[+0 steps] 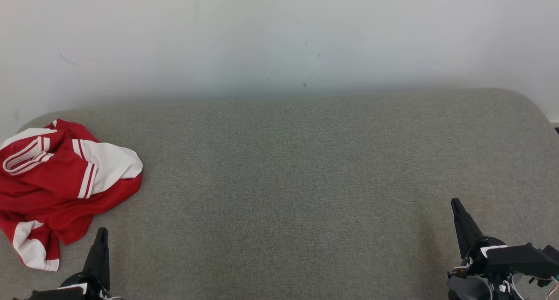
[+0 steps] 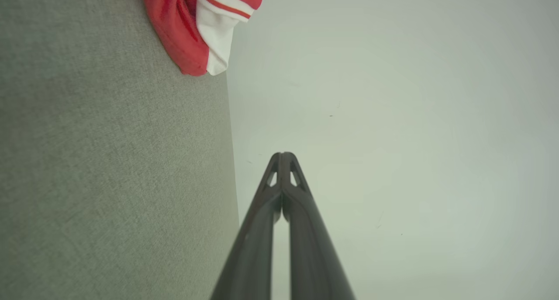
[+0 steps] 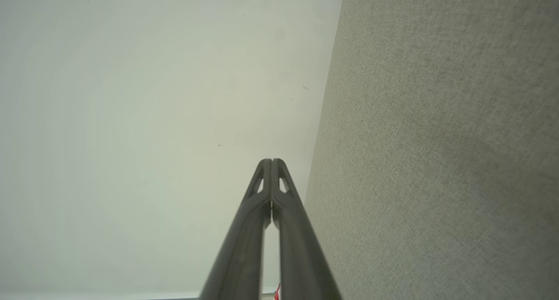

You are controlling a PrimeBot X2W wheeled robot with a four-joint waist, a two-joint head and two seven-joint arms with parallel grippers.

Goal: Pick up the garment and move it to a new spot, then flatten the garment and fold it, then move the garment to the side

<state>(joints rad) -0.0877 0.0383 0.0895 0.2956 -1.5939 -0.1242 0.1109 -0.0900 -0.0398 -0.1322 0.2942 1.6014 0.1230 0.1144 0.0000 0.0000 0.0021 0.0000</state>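
Garment point(image 1: 61, 182) lies on cushion's point(image 1: 305, 195) left end.

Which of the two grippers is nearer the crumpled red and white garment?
The left gripper, shut, just beside the red and white garment; the right gripper sits far across the grey fabric surface.

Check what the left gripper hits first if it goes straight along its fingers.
Probably the pale wall: in the wrist view the left gripper, shut, aims just past the far edge of the grey surface. The red garment lies off to one side, though depth is unclear.
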